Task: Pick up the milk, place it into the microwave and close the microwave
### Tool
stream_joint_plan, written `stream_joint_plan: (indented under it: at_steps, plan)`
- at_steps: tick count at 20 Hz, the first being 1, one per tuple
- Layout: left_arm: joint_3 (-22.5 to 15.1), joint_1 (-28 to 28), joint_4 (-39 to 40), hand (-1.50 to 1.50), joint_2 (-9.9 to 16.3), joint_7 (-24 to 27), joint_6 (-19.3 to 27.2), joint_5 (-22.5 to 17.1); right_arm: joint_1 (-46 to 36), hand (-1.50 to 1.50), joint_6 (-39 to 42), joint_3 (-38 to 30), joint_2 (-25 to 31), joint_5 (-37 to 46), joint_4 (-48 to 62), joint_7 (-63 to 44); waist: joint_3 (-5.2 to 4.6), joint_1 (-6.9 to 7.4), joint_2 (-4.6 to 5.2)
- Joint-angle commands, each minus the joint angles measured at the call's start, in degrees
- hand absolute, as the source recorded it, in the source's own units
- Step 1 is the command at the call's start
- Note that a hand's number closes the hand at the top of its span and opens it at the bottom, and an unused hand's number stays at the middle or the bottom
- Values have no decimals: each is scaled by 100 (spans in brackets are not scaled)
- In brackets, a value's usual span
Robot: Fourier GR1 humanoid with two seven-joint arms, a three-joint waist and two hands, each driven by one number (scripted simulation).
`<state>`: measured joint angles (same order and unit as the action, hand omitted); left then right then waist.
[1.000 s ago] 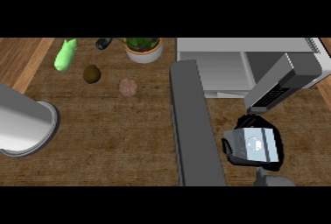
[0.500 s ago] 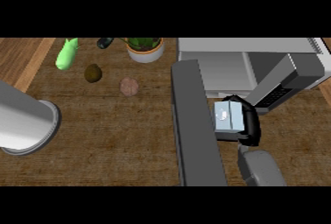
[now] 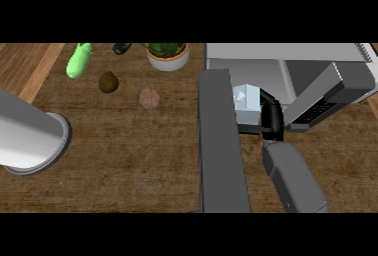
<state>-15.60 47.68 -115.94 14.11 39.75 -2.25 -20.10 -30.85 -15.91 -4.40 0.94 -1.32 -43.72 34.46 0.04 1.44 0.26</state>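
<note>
While our right hand (image 3: 270, 116) curls round the milk (image 3: 246, 103), we hold it at the microwave (image 3: 291, 70) mouth, beside its open door (image 3: 220, 145).

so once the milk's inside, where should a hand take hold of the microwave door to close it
Judging from the head view, the microwave door stands swung fully out toward the robot. Its outer end, nearest the lower edge, is farthest from the microwave. Lay straight fingers on its left face there and push, since the right hand holds the milk.
</note>
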Motion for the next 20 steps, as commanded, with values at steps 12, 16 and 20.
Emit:
stream_joint_plan:
  at_steps: [12, 16, 20]
  plan:
    - [-220, -322, 271, -150, -89, 27, -59, 233, -1861, 150, -837, -638, 625, 368, 2968, 694, 15, 331, 155]
    - [11, -382, 320, -150, 28, 6, -180, 27, -2034, 150, -1008, -587, 885, 533, 3225, 723, 17, 421, 198]
    - [-55, -480, 387, -150, 12, -28, -205, 64, -2073, 150, -1488, -510, 834, 706, 3351, 1033, 21, 502, 239]
